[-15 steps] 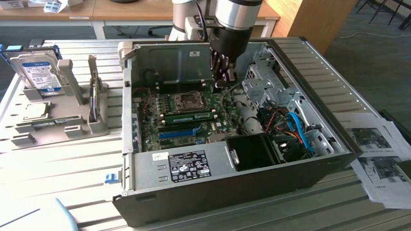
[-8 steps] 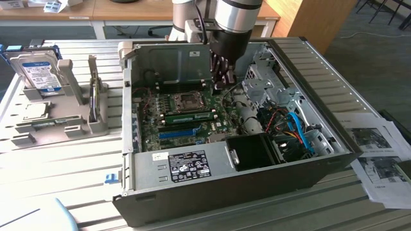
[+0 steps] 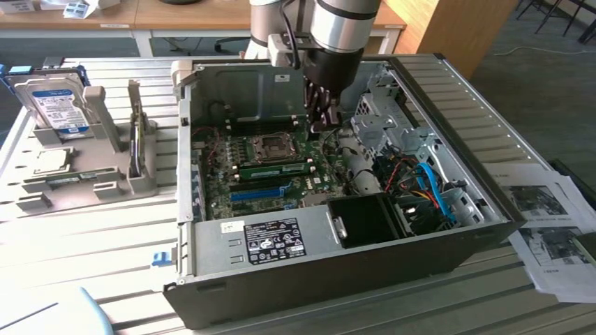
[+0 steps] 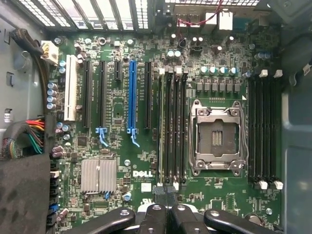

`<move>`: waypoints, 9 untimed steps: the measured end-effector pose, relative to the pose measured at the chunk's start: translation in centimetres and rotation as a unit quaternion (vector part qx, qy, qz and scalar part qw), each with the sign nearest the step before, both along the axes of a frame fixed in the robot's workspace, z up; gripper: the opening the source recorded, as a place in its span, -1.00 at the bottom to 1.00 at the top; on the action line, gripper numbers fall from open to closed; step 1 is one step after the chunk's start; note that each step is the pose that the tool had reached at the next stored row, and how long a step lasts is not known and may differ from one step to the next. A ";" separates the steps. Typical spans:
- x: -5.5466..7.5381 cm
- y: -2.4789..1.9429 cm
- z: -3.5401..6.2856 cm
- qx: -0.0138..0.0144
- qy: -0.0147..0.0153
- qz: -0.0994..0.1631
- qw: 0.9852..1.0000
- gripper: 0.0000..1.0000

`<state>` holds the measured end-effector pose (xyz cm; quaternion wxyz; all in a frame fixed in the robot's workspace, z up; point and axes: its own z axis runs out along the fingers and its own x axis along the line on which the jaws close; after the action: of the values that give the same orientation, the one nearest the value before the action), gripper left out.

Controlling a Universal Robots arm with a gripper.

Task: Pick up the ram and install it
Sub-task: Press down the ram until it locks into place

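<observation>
Green ram (image 3: 276, 169) seated, near shut hand (image 3: 324, 123).

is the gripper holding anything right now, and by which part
Nothing is held: the gripper is shut with nothing between its fingers. The ram sits on the motherboard.

We see a green motherboard (image 4: 122, 97) inside a dark grey case (image 3: 317, 279) with bare silver inner walls. On the motherboard, one long slot is bright blue (image 4: 132, 97); the slots beside it are black, and the one farthest from the socket is white (image 4: 71, 87). The silver processor socket (image 4: 217, 139) has a black centre. A green ram stick (image 3: 275, 169) with a white label sits on the motherboard. The ribbed heatsink (image 4: 99, 174) near the blue slot is pale silver. Blue cables (image 3: 437, 192) and an orange one run near the black fan housing (image 3: 373, 220). The gripper (image 4: 165, 212) is black. The power supply label (image 3: 275, 241) is black with white print. The hard drive (image 3: 58, 105) beside the case has a blue and white label.
</observation>
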<state>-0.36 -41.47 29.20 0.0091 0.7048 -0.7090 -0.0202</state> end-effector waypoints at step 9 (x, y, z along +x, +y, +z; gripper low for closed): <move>0.0 0.00 -0.76 0.000 0.000 0.000 1.000 -0.81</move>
<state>-0.35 -41.47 28.45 0.0091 0.7049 -0.7090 -0.0202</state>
